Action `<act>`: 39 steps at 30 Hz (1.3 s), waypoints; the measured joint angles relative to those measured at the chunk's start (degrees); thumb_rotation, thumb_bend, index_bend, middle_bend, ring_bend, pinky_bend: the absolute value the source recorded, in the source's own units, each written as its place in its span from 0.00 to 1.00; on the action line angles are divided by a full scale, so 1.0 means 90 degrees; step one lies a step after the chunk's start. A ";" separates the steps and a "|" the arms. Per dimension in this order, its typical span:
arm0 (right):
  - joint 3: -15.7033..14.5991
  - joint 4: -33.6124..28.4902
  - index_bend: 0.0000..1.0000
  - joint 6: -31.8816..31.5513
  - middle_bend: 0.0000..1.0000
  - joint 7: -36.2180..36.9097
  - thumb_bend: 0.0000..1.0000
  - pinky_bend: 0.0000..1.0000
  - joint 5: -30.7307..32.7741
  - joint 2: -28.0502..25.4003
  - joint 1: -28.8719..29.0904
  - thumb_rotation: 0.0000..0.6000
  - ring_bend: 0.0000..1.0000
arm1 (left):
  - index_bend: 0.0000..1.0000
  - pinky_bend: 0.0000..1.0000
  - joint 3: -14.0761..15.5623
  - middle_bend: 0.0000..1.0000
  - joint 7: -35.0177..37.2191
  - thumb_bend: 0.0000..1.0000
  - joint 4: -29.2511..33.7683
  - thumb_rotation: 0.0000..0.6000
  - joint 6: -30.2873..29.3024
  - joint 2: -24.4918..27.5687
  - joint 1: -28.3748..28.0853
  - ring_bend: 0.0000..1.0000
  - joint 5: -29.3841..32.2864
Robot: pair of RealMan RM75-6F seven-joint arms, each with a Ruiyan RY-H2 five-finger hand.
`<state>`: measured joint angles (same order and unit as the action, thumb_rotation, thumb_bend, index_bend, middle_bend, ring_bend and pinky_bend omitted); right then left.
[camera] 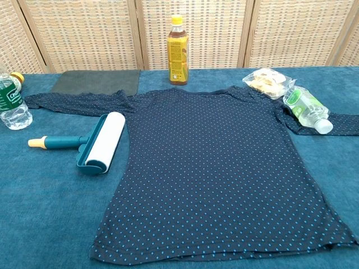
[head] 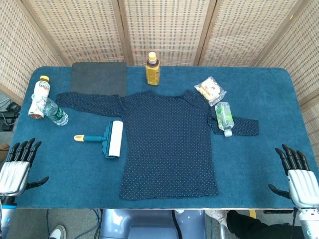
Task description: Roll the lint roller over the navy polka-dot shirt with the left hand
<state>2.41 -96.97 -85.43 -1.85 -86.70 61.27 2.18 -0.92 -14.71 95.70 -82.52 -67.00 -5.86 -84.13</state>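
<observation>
Currently both the left hand (head: 15,167) and right hand (head: 299,174) hover empty, fingers apart; the lint roller (head: 107,139) lies just beside the shirt (head: 167,144), whose thin handle may slip during grasping.

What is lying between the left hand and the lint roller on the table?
Nothing: in the head view only bare blue tablecloth separates the left hand from the lint roller.

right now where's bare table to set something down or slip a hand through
Bare cloth runs along the near edge between the left hand and the shirt, below the lint roller, and right of the shirt toward the right hand. Crowded: the far left bottles and the snack bag by the green bottle.
</observation>
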 measured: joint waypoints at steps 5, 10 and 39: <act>0.0003 0.0015 0.00 -0.0013 0.00 0.0016 0.08 0.00 -0.0006 0.0014 -0.0005 1.00 0.00 | 0.00 0.00 -0.0026 0.00 0.0001 0.00 0.0001 1.00 -0.0020 0.0000 0.0006 0.00 0.0037; -0.0017 0.0035 0.00 0.0028 0.00 0.0027 0.08 0.00 -0.0002 0.0031 0.0001 1.00 0.00 | 0.00 0.00 -0.0023 0.00 -0.0017 0.00 0.0000 1.00 0.0013 -0.0001 0.0000 0.00 0.0066; 0.0006 0.0037 0.00 0.0042 0.00 0.0116 0.08 0.00 0.0066 0.0020 -0.0002 1.00 0.00 | 0.00 0.47 -0.0262 0.42 -0.0234 0.00 -0.0079 1.00 0.0360 -0.0169 -0.0347 0.39 0.0237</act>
<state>2.47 -96.64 -85.05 -0.81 -86.10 61.45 2.16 -3.27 -16.81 94.99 -79.28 -68.52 -8.98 -82.00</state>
